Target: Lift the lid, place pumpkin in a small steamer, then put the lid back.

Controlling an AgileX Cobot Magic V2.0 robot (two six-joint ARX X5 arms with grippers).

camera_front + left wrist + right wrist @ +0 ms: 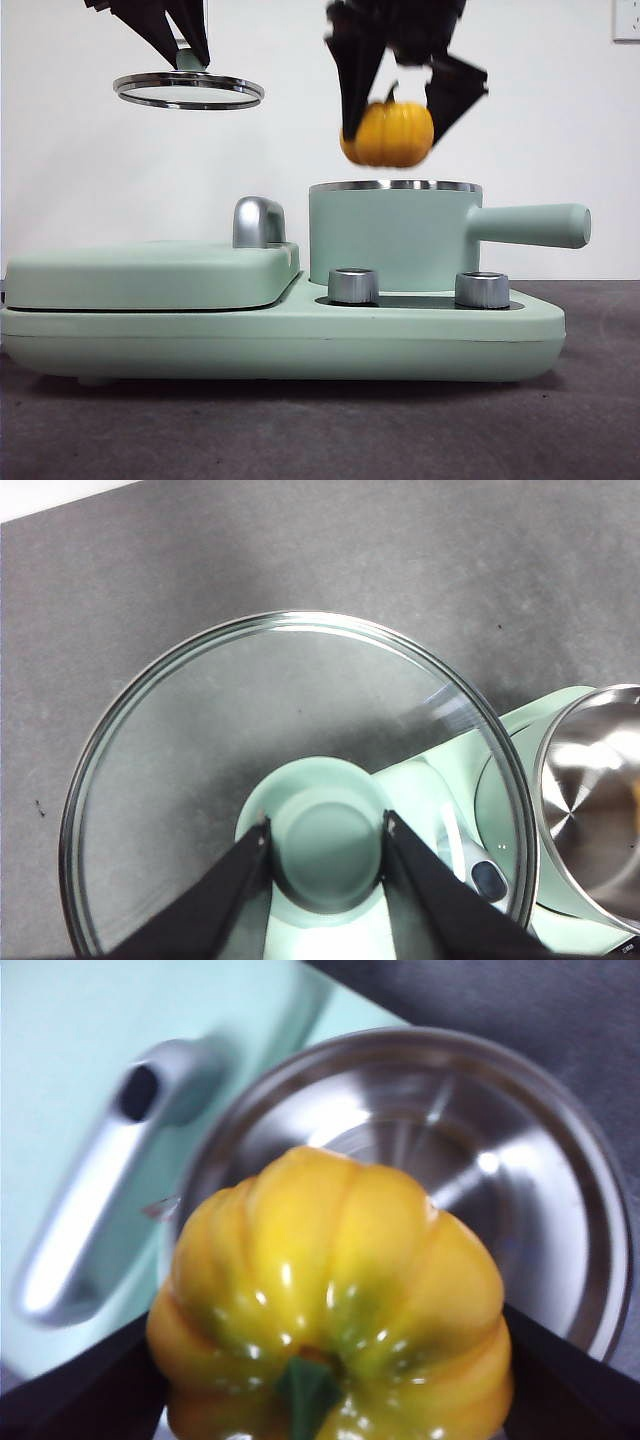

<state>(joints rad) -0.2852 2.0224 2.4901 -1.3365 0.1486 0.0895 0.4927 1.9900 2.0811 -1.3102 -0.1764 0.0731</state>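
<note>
My left gripper [180, 45] [325, 855] is shut on the mint-green knob [328, 845] of the lid [188, 90] [250, 730] and holds it high, to the left of the small steamer [400, 240]. My right gripper [400, 105] is shut on the pumpkin [390, 133] [335, 1290], which hangs just above the open pot. Under the pumpkin, the right wrist view shows the pot's bare steel inside [480, 1170]. Part of the pot [595, 800] also shows in the left wrist view.
The steamer stands on a wide mint-green base [280, 335] with two chrome knobs [353, 285] [482, 289]. A flat green cover [150, 272] with a chrome handle [258, 222] [100, 1220] lies on its left half. The pot's side handle [530, 225] points right.
</note>
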